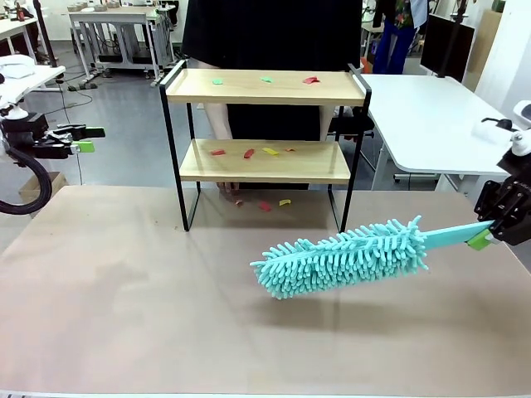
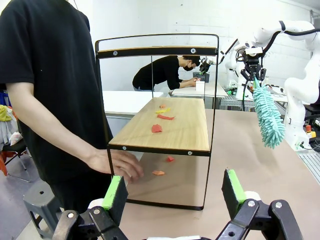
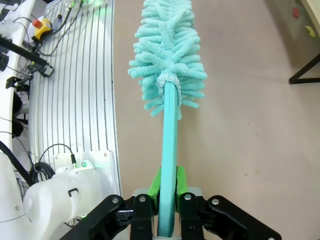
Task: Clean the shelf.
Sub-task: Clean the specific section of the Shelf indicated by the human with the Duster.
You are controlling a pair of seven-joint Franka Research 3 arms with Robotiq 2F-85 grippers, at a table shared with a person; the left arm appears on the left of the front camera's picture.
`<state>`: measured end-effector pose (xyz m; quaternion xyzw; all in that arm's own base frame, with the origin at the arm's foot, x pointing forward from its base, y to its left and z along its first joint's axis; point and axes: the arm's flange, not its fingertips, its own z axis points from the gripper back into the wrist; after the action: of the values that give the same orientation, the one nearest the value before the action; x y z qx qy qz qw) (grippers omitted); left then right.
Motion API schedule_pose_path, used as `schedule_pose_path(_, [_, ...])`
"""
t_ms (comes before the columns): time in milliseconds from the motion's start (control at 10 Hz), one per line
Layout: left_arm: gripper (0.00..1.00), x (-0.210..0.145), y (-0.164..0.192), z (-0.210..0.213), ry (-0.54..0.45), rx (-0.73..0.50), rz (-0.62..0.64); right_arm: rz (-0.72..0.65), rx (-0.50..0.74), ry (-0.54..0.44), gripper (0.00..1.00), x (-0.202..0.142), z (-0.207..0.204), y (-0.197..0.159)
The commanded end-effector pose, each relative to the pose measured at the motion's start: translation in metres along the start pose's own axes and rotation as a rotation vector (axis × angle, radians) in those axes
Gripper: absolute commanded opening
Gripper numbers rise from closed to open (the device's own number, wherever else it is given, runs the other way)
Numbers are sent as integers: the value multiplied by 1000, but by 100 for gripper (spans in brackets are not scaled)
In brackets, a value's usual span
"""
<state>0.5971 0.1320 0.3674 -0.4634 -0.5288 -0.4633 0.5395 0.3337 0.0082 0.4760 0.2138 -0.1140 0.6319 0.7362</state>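
Glossy grey floor (image 1: pixel 124 124) beyond the tan matte desk (image 1: pixel 124 290). Rounded white table (image 1: pixel 431 116) back right, grey metal-frame workbenches (image 1: pixel 124 16) back left. Painted white brick wall (image 2: pixel 165 17) in the left wrist view, low grey stool (image 2: pixel 37 202) on the floor. Even indoor light.

The shelf (image 1: pixel 249 91) stands at the far side of the brown table (image 1: pixel 124 315); coloured scraps (image 1: pixel 249 153) (red, green, yellow) lie on both boards and on the table beneath.
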Motion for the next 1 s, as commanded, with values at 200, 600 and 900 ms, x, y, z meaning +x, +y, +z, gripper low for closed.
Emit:
schedule_pose_path(200, [100,2,-2,0,1,-2,-10,14,2,-24,12,1,1,3])
schedule_pose_path(600, [100,2,-2,0,1,-2,-10,14,2,-24,12,1,1,3])
schedule_pose_path(900, [100,2,-2,0,1,-2,-10,14,2,-24,12,1,1,3])
